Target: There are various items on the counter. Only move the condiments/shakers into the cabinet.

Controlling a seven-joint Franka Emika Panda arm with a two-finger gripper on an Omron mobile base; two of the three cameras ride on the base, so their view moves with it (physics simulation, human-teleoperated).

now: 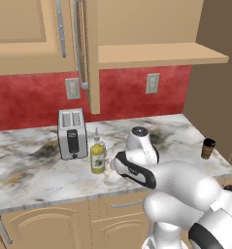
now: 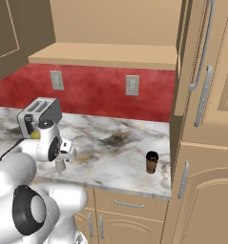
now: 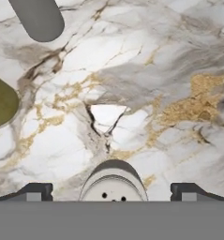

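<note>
A small grey shaker [image 3: 113,180] stands on the marble counter [image 3: 146,93], its holed top directly between my open gripper [image 3: 112,191] fingertips, which stand wide on either side without touching it. From the right base view the same shaker [image 2: 61,165] sits just under my downward-pointing gripper [image 2: 63,155]. The yellow-green squeeze bottle [image 1: 97,154] stands upright just left of my hand, and its olive side [image 3: 0,101] shows at the left of the hand view. A dark grey rounded cylinder [image 3: 38,18] lies beyond. The wall cabinet [image 1: 156,53] stands open above, with its shelf bare.
The silver toaster [image 1: 72,133] stands behind the bottle, near the red backsplash. A small brown cylinder with a dark top [image 1: 207,149] stands at the counter's right end. The open cabinet door [image 1: 91,58] hangs edge-on above the toaster. A tall cupboard [image 2: 206,143] bounds the right side.
</note>
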